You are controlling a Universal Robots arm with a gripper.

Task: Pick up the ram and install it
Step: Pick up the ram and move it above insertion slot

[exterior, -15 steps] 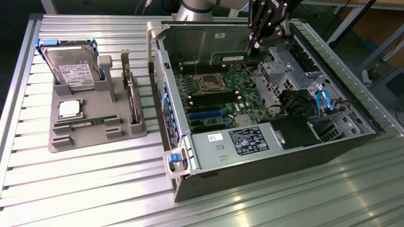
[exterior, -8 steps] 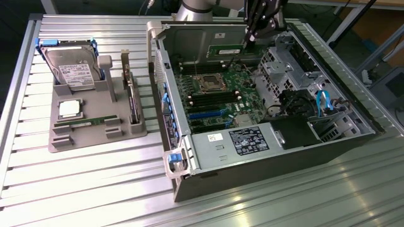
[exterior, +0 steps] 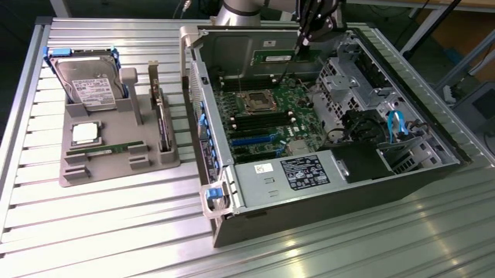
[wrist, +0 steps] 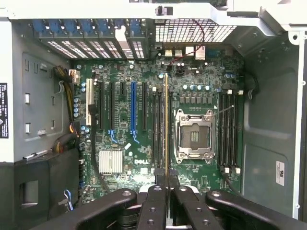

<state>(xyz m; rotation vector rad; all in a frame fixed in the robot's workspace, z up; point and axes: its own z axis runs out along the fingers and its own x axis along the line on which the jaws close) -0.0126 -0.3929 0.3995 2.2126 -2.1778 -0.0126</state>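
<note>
Ram (wrist: 166, 124): pinched edge-on in the nearly closed hand (wrist: 166, 191), poised above the memory slots (wrist: 157, 129) beside the processor socket (wrist: 193, 136), inside the computer case (wrist: 268, 120). Step judged: installing, not yet seated. Required: edge squared over one slot.

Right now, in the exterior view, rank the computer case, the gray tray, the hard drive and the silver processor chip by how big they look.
Largest to smallest:
1. computer case
2. gray tray
3. hard drive
4. silver processor chip
No two of them look alike in size, so nothing is tied.
</note>
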